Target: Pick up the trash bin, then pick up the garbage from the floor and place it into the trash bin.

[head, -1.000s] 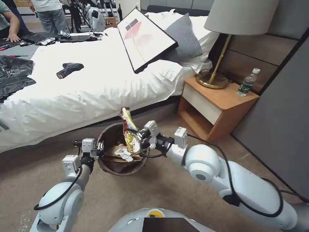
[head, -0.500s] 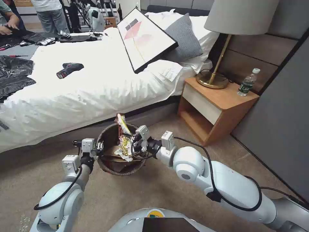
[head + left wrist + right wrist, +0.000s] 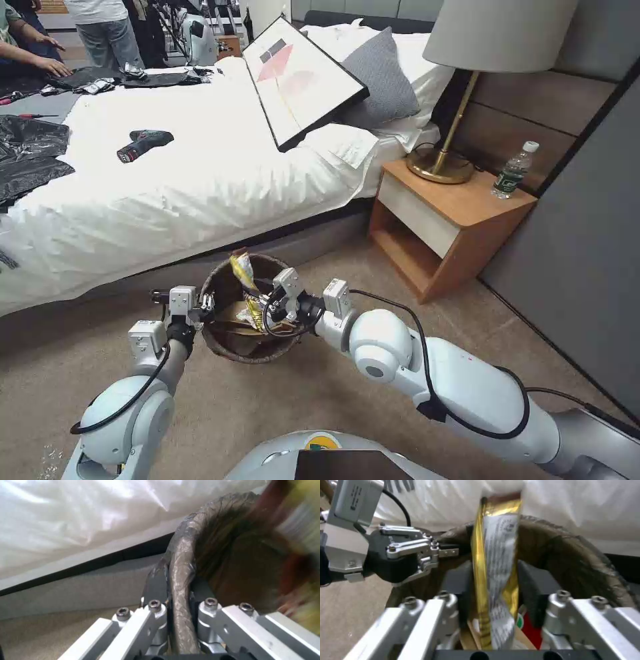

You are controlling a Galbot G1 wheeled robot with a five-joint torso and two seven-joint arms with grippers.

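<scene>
The small round bin [image 3: 250,333] with its translucent liner hangs above the carpet beside the white bed [image 3: 167,180], its outer wall covered by the folded bag. The left gripper [image 3: 205,308] — fingers pressed on the liner-covered rim [image 3: 181,580] at nine o'clock — holds it. The right gripper [image 3: 267,301] releases a crinkled gold-and-white snack wrapper [image 3: 496,562] over the bin's mouth; the blurred left wrist view smears it.
</scene>
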